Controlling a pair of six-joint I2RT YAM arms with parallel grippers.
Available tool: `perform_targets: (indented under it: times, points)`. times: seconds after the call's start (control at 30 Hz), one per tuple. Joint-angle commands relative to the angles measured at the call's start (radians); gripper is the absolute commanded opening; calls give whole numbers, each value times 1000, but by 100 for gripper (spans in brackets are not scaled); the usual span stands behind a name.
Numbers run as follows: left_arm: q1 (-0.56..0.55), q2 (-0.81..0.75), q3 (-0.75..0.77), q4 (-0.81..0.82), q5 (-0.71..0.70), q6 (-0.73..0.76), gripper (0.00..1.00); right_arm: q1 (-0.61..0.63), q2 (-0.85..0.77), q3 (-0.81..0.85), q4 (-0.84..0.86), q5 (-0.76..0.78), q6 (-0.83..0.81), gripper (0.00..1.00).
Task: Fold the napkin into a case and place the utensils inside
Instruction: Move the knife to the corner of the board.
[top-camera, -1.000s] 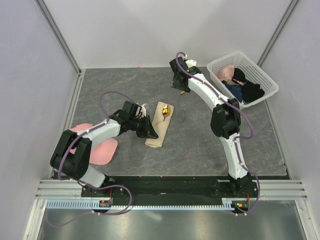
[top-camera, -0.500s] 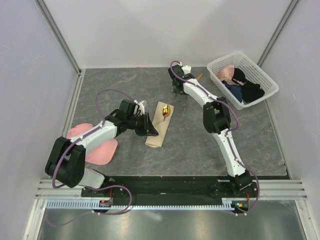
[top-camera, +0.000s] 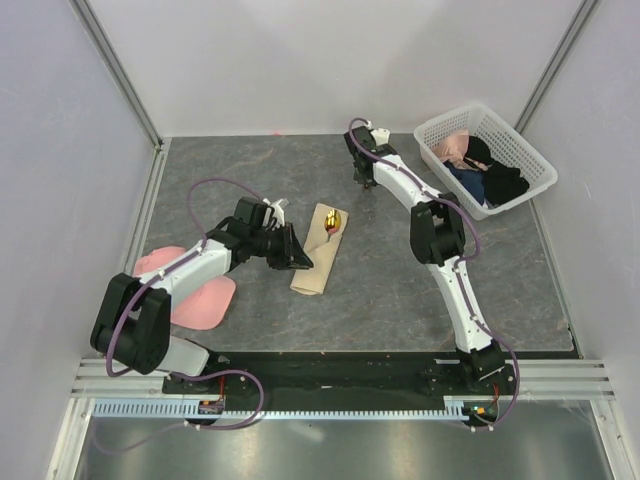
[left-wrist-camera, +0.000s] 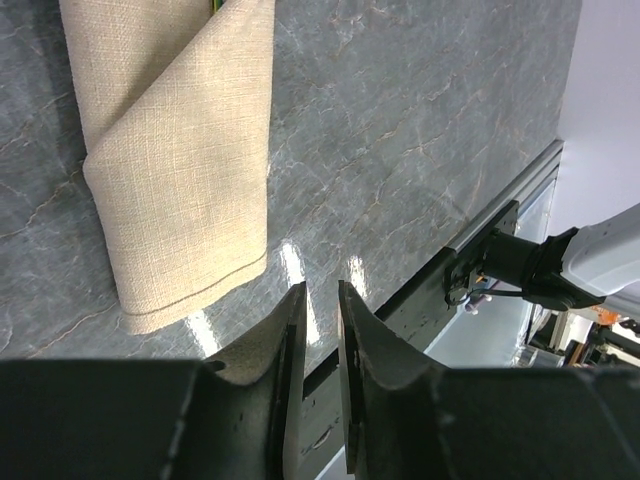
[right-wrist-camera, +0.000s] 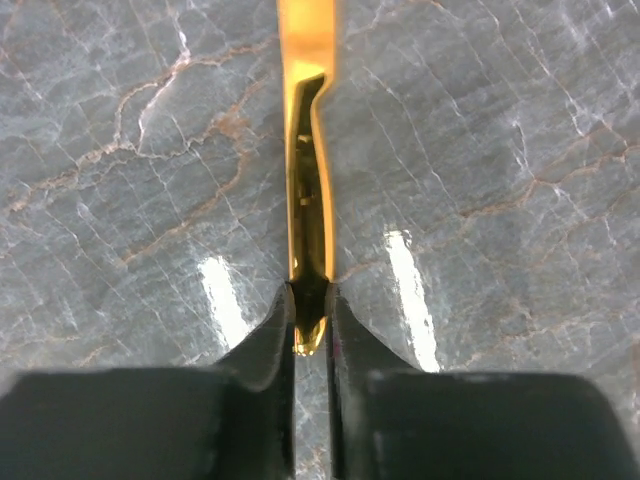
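Progress: the napkin (top-camera: 312, 268) is folded into a narrow case and lies flat in the middle of the desk (top-camera: 400, 290). Its long axis runs from near-left to far-right. From my left wrist the overlapped flaps and the stitched hem at the near end look tidy, so I judge the folding done.

The spoon (top-camera: 333, 221) is in. Its yellow bowl sticks out of the far mouth of the case, and the handle is tucked under the cloth.

The knife (right-wrist-camera: 308, 170) is not yet in. It is on the far part of the desk, well apart from the napkin and a little short of the basket (top-camera: 520, 197).

What's left, as I read it: carry the knife across, slide it in beside the spoon, and let go.

My right fingers (top-camera: 366, 182) are reaching far out and pointing down at the desk. They are pinched onto the near end of the knife, one pad on each side, and the rest of it runs away from me along the stone. I cannot tell whether it has left the surface.

My left fingers (top-camera: 297, 258) are over the near half of the napkin, well above the desk and clear of the cloth. They are nearly together with a thin slit between them and nothing in it. From the wrist, the hem lies just up and left of the tips, not touching.
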Motion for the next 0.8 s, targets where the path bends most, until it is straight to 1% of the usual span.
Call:
perform_targets:
  times: [0.0, 0.03, 0.07, 0.13, 0.17, 0.2, 0.23, 0.27, 0.3, 0.33, 0.37, 0.4, 0.43, 0.47, 0.5, 0.57, 0.6, 0.63, 0.7, 0.73, 0.77]
  points:
    - [6, 20, 67, -26, 19, 33, 27, -8, -62, -140, -103, -76, 10, 5]
    - [8, 24, 78, -32, 22, 38, 27, -7, -88, -183, -101, -88, 22, 0]
    - [9, 29, 86, -36, 25, 49, 27, -8, -116, -268, -100, -111, 25, 0]
    - [11, 43, 106, -42, 29, 55, 28, -1, -208, -362, -97, -138, 25, 0]
    - [12, 47, 110, -43, 38, 59, 28, 4, -244, -471, -94, -166, 34, 0]
    - [12, 53, 122, -41, 45, 61, 28, 13, -327, -531, -80, -178, 39, 0]
    - [14, 73, 129, -41, 52, 61, 28, 16, -375, -597, -69, -195, 45, 0]
    - [14, 84, 136, -41, 68, 67, 28, 25, -424, -736, -55, -211, 59, 0]
    - [14, 95, 150, -39, 75, 69, 28, 47, -525, -805, -28, -243, 65, 0]
    - [14, 115, 155, -35, 81, 67, 28, 62, -573, -921, -20, -257, 76, 0]
    - [15, 122, 159, -32, 86, 66, 28, 94, -654, -973, -15, -273, 94, 0]
    - [15, 131, 169, -30, 89, 66, 28, 110, -689, -1019, -11, -313, 108, 0]
    - [17, 145, 173, -27, 100, 61, 28, 123, -723, -1100, -14, -329, 123, 0]
    - [17, 153, 178, -24, 107, 60, 28, 148, -783, -1134, -14, -342, 138, 0]
    - [17, 156, 179, -23, 114, 56, 28, 154, -806, -1166, -15, -367, 169, 0]
    - [17, 164, 179, -16, 126, 49, 28, 154, -872, -1215, -15, -361, 182, 2]
    - [15, 164, 175, -16, 129, 47, 28, 153, -890, -1210, -14, -341, 169, 4]
    - [17, 162, 173, -16, 134, 44, 28, 150, -906, -1178, -17, -309, 160, 11]
    - [17, 153, 163, -16, 134, 44, 28, 125, -915, -1125, -43, -291, 137, 24]
    - [15, 152, 158, -18, 137, 43, 28, 116, -909, -1070, -49, -280, 102, 30]
    - [15, 148, 152, -21, 137, 43, 28, 93, -894, -1047, -70, -271, 88, 34]
